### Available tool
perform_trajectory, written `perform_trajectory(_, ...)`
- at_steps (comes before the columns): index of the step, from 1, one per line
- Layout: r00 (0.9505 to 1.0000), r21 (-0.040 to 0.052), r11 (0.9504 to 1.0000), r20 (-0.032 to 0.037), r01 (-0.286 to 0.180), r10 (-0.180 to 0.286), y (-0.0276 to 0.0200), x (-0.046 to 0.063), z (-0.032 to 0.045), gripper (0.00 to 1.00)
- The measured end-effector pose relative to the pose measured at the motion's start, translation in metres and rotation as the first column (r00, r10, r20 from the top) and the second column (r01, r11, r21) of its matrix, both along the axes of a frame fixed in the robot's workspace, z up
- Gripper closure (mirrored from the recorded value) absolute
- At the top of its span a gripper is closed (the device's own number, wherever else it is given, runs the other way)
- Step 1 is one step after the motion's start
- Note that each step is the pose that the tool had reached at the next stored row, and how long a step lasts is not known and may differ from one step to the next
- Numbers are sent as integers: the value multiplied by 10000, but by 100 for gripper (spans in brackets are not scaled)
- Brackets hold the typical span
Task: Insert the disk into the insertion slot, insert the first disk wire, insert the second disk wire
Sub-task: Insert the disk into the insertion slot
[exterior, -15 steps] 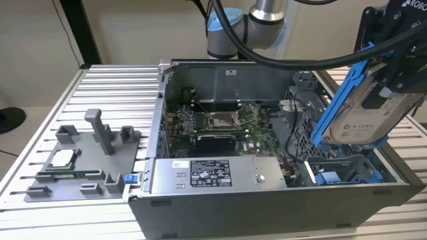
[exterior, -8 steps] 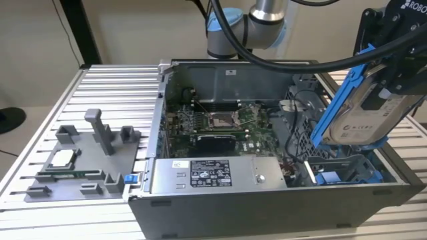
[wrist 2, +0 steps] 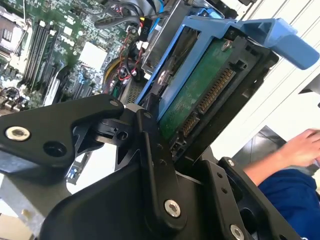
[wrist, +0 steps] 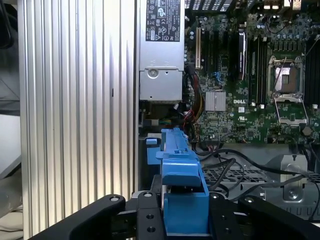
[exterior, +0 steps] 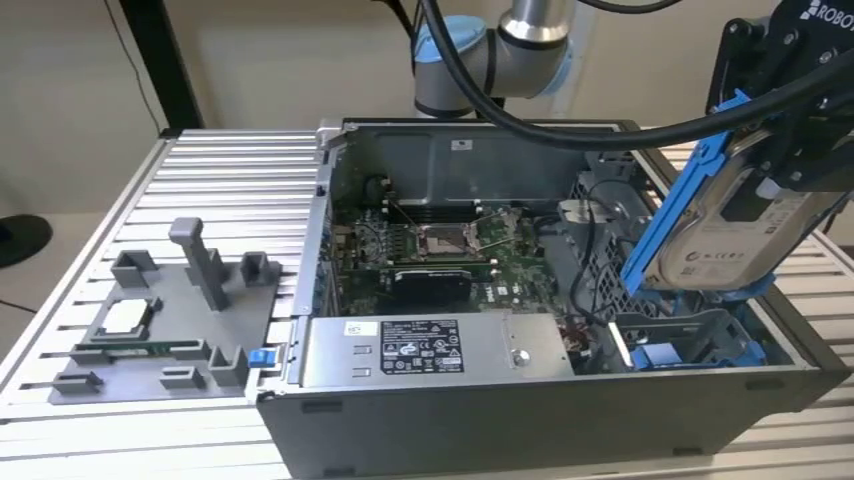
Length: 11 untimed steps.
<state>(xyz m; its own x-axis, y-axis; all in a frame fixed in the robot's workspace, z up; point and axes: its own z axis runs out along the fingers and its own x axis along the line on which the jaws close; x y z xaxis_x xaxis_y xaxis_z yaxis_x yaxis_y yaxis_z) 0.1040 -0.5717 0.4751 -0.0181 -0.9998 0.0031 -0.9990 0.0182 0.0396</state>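
Note:
My gripper (exterior: 785, 165) is shut on the disk (exterior: 731, 235), a silver-grey drive with a white label in a blue carrier. It hangs tilted, one end down, above the exterior view's right end of the open computer case. Just below it lies the insertion slot (exterior: 694, 345), a dark grey bay with blue clips. In the second wrist view the disk's green circuit board (wrist 2: 192, 97) and connector face me. In the first wrist view the blue carrier (wrist: 182, 197) sits between my black fingers (wrist: 149, 220). Black cables (wrist: 227, 157) lie loose over a perforated wall; I cannot tell which are the disk wires.
The grey labelled power-supply box (exterior: 414, 350) sits along the case's near wall beside the slot. The motherboard (exterior: 441, 245) fills the case's middle. A grey fixture plate (exterior: 160, 320) stands on the ribbed table at the exterior view's left. A person's hand and blue sleeve (wrist 2: 295, 155) are nearby.

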Motion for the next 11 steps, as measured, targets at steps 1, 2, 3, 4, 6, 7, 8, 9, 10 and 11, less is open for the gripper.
perform_trajectory(1,10000,-1,10000,0,1,-1,0,0,-6,100)
perform_trajectory(2,10000,-2,10000,0,0,0,0,0,-15,100)
perform_trajectory(3,10000,-2,10000,0,0,0,0,1,-29,100)
perform_trajectory(4,10000,-2,10000,0,0,0,0,3,-44,100)
perform_trajectory(6,10000,-2,10000,0,0,0,-1,9,-77,100)
perform_trajectory(7,10000,-2,10000,0,0,0,-1,13,-91,100)
perform_trajectory(8,10000,-1,10000,0,0,0,-1,17,-102,100)
perform_trajectory(9,10000,-2,10000,0,0,0,-1,23,-111,100)
perform_trajectory(10,10000,-1,10000,1,0,0,-2,28,-121,100)
perform_trajectory(11,10000,0,10000,1,0,0,-5,33,-130,100)
